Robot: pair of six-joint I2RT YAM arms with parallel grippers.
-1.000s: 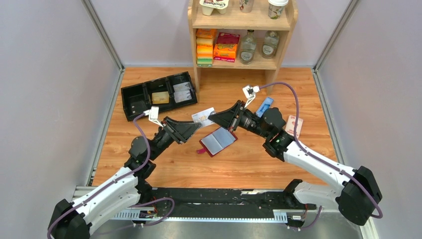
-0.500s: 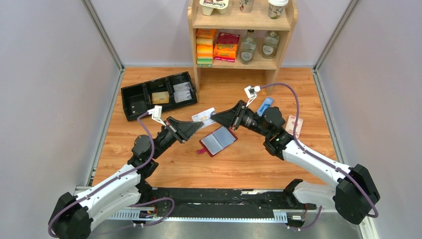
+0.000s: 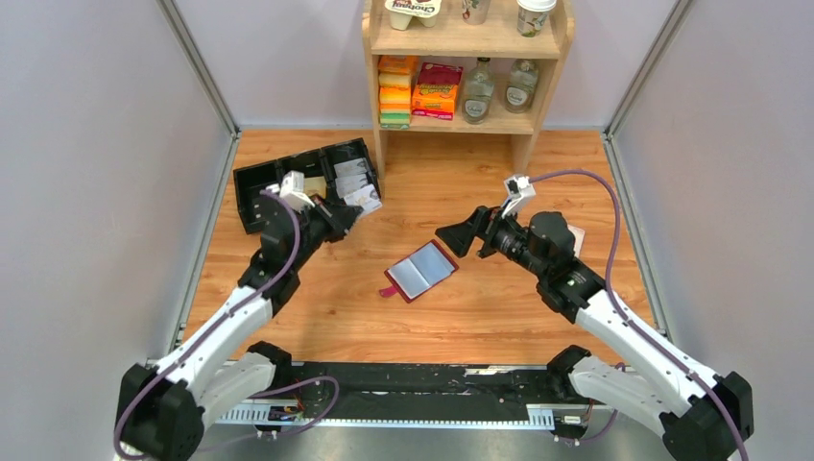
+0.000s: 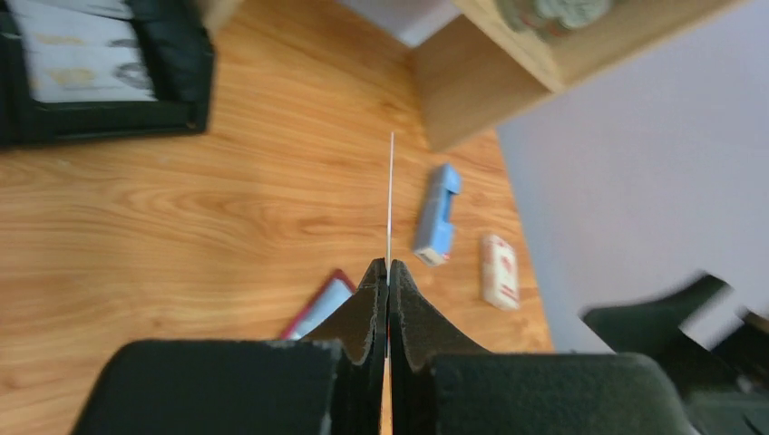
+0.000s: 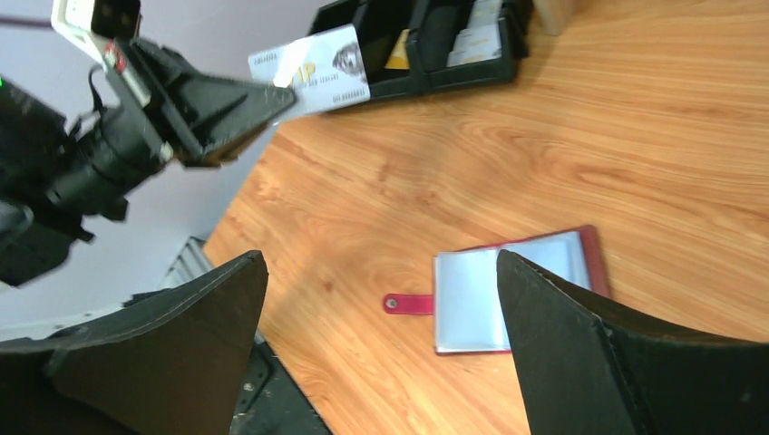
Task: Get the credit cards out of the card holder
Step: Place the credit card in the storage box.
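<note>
Since a second ago my two arms have parted. They had met tip to tip just behind the small maroon, leather-like folding card holder [image 3: 420, 272]. Now my left arm has swung off to the holder's far left and my right arm has drawn back to its right. The holder has not shifted.

It lies opened flat on the wide table of warm, grained wood [image 3: 480, 317], its smooth blue-grey clear sleeves facing up. Well behind the holder stands a pale wooden shelf unit [image 3: 461, 43]. To the holder's far left sits a black, hard-walled tray [image 3: 251, 197] split into compartments, with pale cards [image 3: 352, 171] lying in the one nearest the holder.

My left gripper [image 4: 388, 267] has its dark matte fingers pressed together on one end of a thin, stiff, whitish credit card [image 5: 313, 68] with faint print. Seen edge-on from my wrist, the card is a bare line. It hangs by the tray corner closest to the holder; from above I cannot tell whether it touches the rim.

My right gripper [image 5: 381, 263] hovers just right of the holder, its broad black fingers spread wide with nothing between them.

Beyond the holder's right side lie a long blue box [image 4: 435, 217] and a small pink-white box [image 4: 499, 272].
</note>
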